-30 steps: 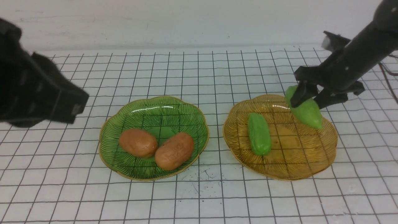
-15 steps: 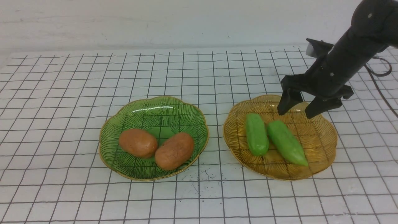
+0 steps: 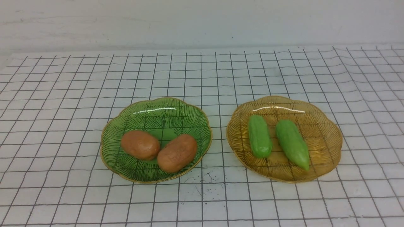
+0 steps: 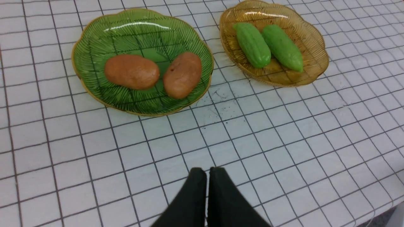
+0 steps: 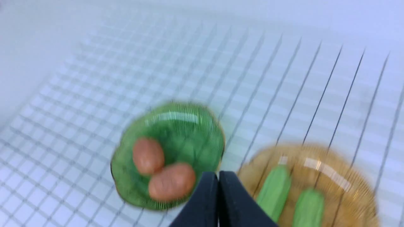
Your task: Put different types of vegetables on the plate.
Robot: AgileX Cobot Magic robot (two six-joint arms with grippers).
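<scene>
Two orange-brown potatoes (image 3: 140, 144) (image 3: 176, 152) lie side by side, touching, on the green plate (image 3: 157, 107). A blunt-ended green gourd (image 3: 260, 140) and a pointed green gourd (image 3: 292, 144) lie side by side on the amber plate (image 3: 325, 138). Neither arm shows in the front view. In the left wrist view my left gripper (image 4: 207, 171) is shut and empty, held above bare mat short of both plates (image 4: 91, 41) (image 4: 312, 41). In the blurred right wrist view my right gripper (image 5: 218, 175) is shut and empty, high above the plates (image 5: 180, 123) (image 5: 347, 186).
A white mat with a black grid (image 3: 202, 201) covers the table up to a pale back wall (image 3: 202, 22). The mat's near corner and table edge show in the left wrist view (image 4: 388, 205).
My right gripper let the pointed gourd go onto the amber plate beside the blunt one, then drew back out of the front view. My left arm also left that view.
</scene>
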